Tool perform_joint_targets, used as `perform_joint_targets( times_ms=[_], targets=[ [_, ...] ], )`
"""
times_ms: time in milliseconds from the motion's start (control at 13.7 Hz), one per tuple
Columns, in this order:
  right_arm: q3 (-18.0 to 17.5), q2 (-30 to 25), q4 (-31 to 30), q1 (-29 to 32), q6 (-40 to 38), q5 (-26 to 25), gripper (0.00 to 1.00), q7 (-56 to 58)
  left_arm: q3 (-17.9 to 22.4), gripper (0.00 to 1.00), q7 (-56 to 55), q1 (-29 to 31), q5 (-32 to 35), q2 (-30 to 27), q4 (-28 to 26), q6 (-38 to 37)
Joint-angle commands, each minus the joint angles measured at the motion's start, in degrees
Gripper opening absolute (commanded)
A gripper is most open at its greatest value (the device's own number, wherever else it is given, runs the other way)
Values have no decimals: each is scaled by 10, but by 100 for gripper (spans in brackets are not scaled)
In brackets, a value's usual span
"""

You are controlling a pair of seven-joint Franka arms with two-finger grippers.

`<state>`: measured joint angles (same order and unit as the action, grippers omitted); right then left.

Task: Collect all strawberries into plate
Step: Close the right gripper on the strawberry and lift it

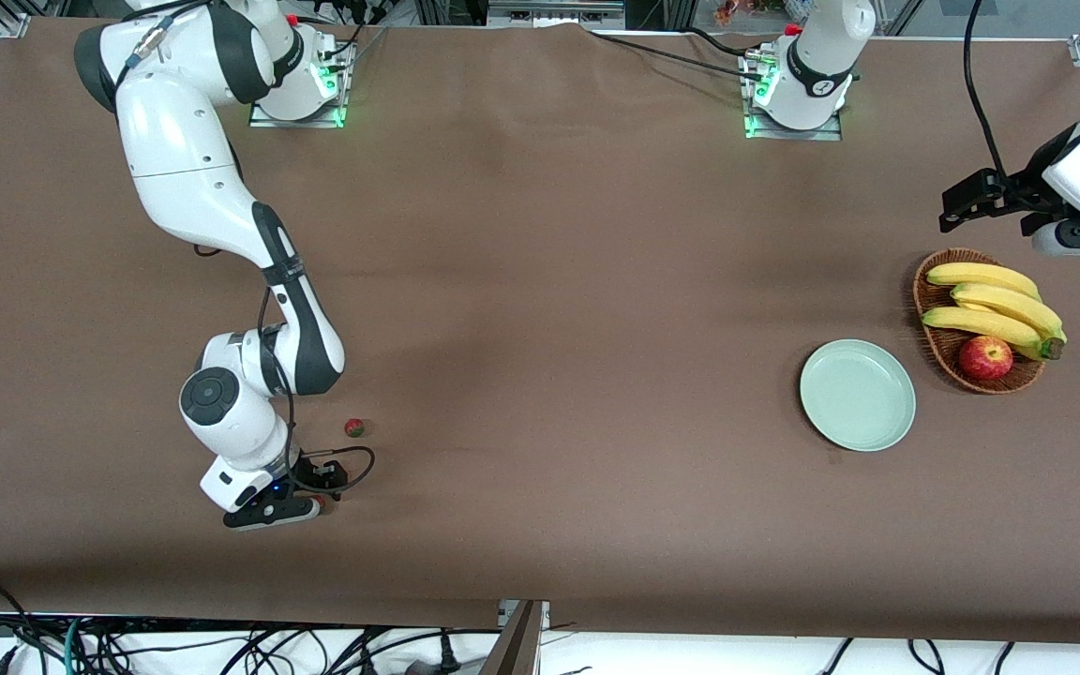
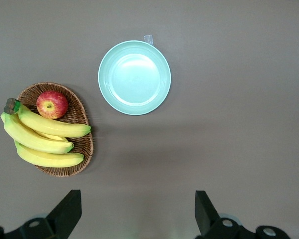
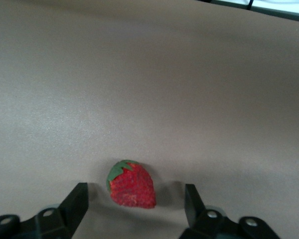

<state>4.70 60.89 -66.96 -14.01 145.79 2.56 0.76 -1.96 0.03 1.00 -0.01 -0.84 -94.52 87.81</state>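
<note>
One strawberry (image 3: 132, 185) lies on the brown table between the open fingers of my right gripper (image 3: 135, 203). That gripper (image 1: 313, 503) is low over the table near the front edge, at the right arm's end. A second strawberry (image 1: 354, 428) lies on the table a little farther from the front camera than that gripper. A third strawberry is not in view. The pale green plate (image 1: 857, 395) is empty and shows in the left wrist view (image 2: 134, 77) too. My left gripper (image 1: 951, 208) is open and empty, up over the table by the basket (image 2: 137, 213).
A brown woven basket (image 1: 934, 352) with bananas (image 1: 995, 305) and a red apple (image 1: 985, 357) stands beside the plate, toward the left arm's end. It also shows in the left wrist view (image 2: 82, 144). The tablecloth's front edge runs close to the right gripper.
</note>
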Motion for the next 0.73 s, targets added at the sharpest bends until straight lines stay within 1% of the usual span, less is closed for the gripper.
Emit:
perform_joint_targets(
  times_ms=[0, 218, 364, 437, 510, 655],
  targets=[
    [-4, 13, 25, 6, 1, -9, 47, 13, 0, 100, -1, 0, -7, 8, 19, -17],
    [-4, 12, 24, 3, -2, -10, 20, 14, -1, 100, -1, -3, -8, 8, 19, -24],
    [-6, 6, 24, -1, -10, -9, 8, 13, -1, 100, 0, -7, -7, 10, 19, -25],
    [-12, 2, 25, -3, -29, -8, 8, 9, -1, 100, 1, -7, -8, 14, 19, -25],
    [-28, -9, 25, -4, -57, -9, 7, 5, -1, 100, 1, -7, -9, 15, 19, -24],
    [-45, -29, 37, -5, -132, -9, 8, -25, -1, 100, -1, -10, -9, 24, 35, -26]
  ],
)
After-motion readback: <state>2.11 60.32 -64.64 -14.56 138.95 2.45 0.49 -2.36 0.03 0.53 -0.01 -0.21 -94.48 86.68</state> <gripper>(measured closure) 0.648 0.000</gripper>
